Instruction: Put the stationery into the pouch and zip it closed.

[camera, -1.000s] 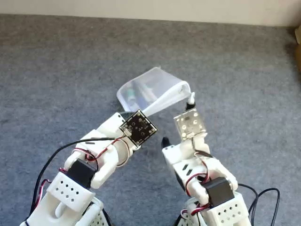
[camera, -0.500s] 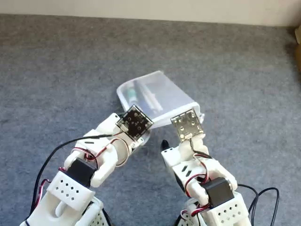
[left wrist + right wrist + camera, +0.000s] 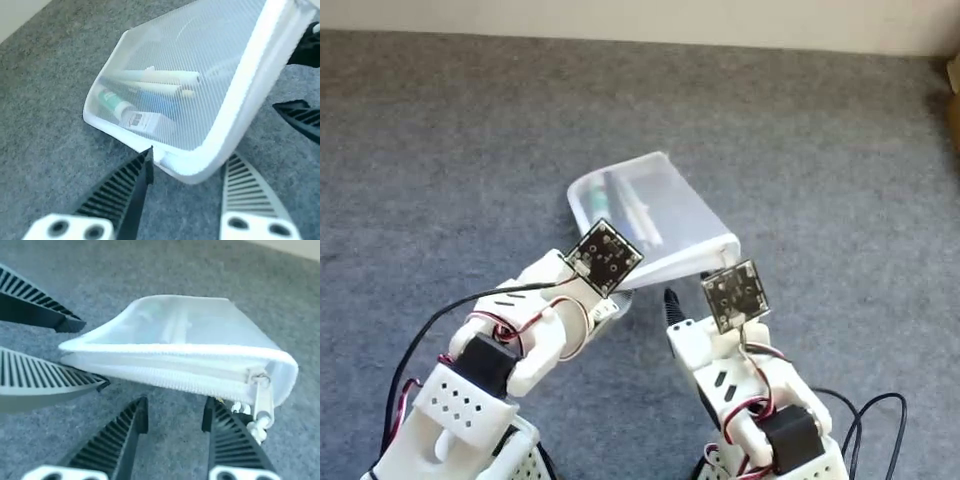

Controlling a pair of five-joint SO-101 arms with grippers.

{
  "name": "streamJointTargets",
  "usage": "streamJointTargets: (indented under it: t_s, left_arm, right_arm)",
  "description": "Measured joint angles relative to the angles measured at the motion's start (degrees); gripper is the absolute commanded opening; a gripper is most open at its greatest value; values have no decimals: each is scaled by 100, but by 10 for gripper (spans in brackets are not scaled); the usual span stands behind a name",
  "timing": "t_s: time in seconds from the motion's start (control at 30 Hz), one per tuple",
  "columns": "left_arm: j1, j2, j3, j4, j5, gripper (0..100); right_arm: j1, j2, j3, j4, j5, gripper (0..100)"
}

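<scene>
Viewed from my remote station, the white mesh pouch (image 3: 665,215) is tilted over the grey carpeted tabletop (image 3: 440,130) just above the centre of the high view, with its long zipped edge raised towards the two arms in the lower half of the frame. The stationery (image 3: 150,82) sits inside it; through the mesh I can make out pale pens and a green-capped tube bunched against the pouch's far end, towards the upper left of the left wrist view. The left gripper (image 3: 185,182) stands part open across one lower corner of the pouch, its black finger tip touching the rim and its white finger just beside the curve of the corner. It has no clamp on the fabric that I can see. The right gripper (image 3: 175,412) is also part open and holds nothing, its two finger tips just short of the zipper line at the lower centre of the right wrist view. The zipper pull (image 3: 261,395) hangs at the right end of the pouch in that view. The track to its left, running to the opposite corner, looks closed. The other arm's fingers flank that corner at the left edge of the frame.
</scene>
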Motion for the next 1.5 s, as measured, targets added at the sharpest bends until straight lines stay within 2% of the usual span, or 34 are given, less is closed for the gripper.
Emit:
streamJointTargets:
  t_s: [0.23, 0.5, 0.77, 1.03, 1.23, 1.3, 1.4, 1.47, 1.5]
  left_arm:
    - [0, -1398, -9, 571, 0, 213]
    - [-62, -3745, 633, 686, 0, 210]
    - [-1670, -3763, 985, 686, 0, 210]
    - [-2699, -3727, 2013, 686, 0, 214]
    - [-2980, -3692, 2681, 686, 0, 204]
    - [-2980, -3692, 2910, 686, 0, 144]
    - [-2980, -3684, 3095, 677, 0, 2]
    - [-2980, -3701, 3182, 554, 0, 26]
    - [-2980, -3675, 3209, 457, 0, 25]
  right_arm:
    - [9, -62, 0, -18, 0, 170]
    - [976, -79, 0, -35, -9, 170]
    - [1600, -114, -185, -35, -9, 170]
    - [2611, -105, -220, 70, -9, 170]
    - [2840, -70, 607, 105, -9, 170]
    - [2884, -70, 958, 53, -9, 161]
    - [3077, -62, 1363, -193, -9, 74]
    - [3235, -62, 1591, -448, -9, 3]
    - [3314, -62, 1662, -545, -9, 3]
